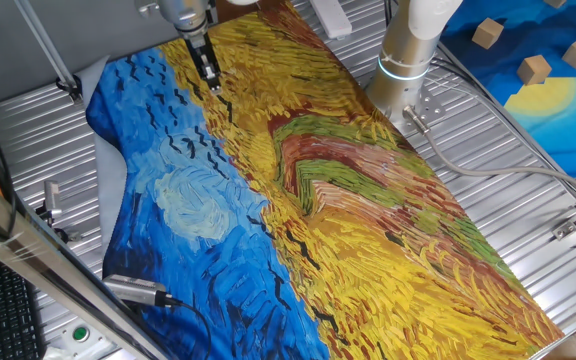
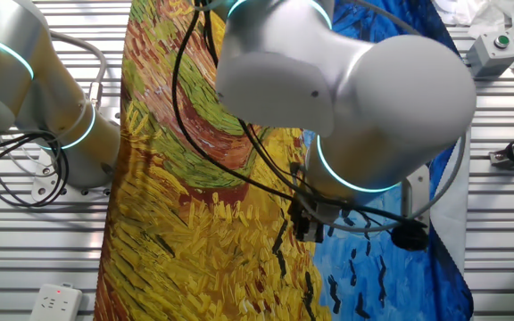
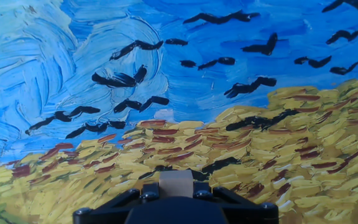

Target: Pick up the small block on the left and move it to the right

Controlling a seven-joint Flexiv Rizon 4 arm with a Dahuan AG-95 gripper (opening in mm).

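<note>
Looking along our fingers in the hand view, we find the block [image 3: 176, 182] at six o'clock, right at the gripper [image 3: 176, 190], a pale tan square face sitting between the black finger mounts. We judge the jaws closed on it, yet still partly open, since the cube is about as wide as the fingertips; the pads themselves are hidden. It has no long axis to speak of. Beneath it the cloth [image 3: 104, 74] spreads out, yellow wheat strokes first, then blue sky with black birds toward twelve o'clock.

From one fixed view the gripper [image 1: 209, 75] hangs over the blue-yellow border near the cloth's far end; the cube is too small to see there. Farther off, at two o'clock, larger blocks [image 1: 534, 68] lie on another cloth.
</note>
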